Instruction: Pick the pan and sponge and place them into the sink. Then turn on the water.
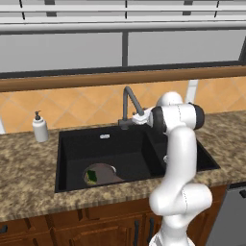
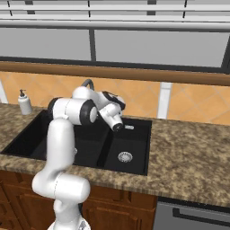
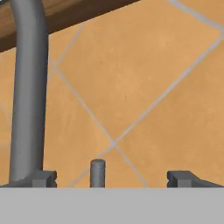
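Open-fingered and holding nothing, the gripper [image 3: 112, 178] faces the tiled wall with the faucet's short upright lever [image 3: 97, 173] standing between its tips, the gooseneck [image 3: 27, 96] just beside one finger.

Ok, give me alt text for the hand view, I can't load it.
The end effector, fingertips wide apart, faces the orange tiled wall with a short grey faucet lever between them. The grey faucet neck rises at left.
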